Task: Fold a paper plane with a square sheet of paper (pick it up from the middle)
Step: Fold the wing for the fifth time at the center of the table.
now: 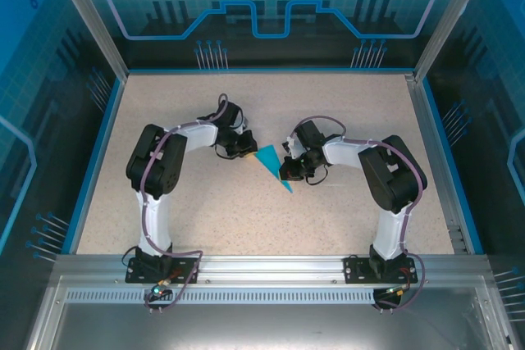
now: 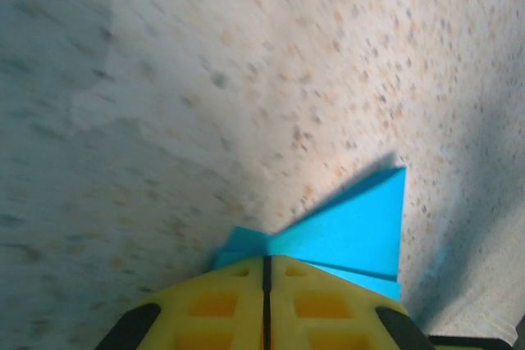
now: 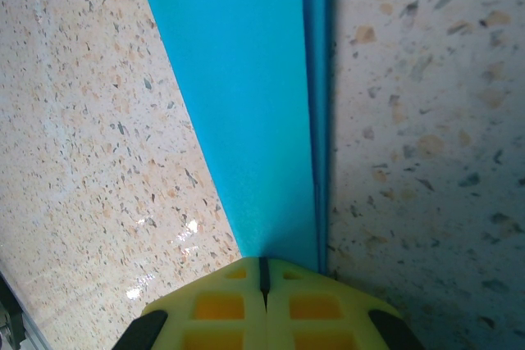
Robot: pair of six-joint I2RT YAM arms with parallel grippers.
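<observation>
Top view: the paper plane point(image 1: 271, 165) lies flat mid-table between the left gripper point(image 1: 243, 147) and the right gripper point(image 1: 289, 170). Left wrist: my fingers point(image 2: 221, 305) are together over its wide far end. Right wrist: fingers point(image 3: 221, 305) are together at the folded edge. Any sideways drag risks tearing or unfolding it.

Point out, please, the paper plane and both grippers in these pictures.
paper plane point(image 1: 273, 163), top external view, middle of the blue triangle.
left gripper point(image 2: 265, 264), left wrist view, seam between its yellow fingertips.
right gripper point(image 3: 262, 265), right wrist view, seam between its yellow fingertips.
</observation>
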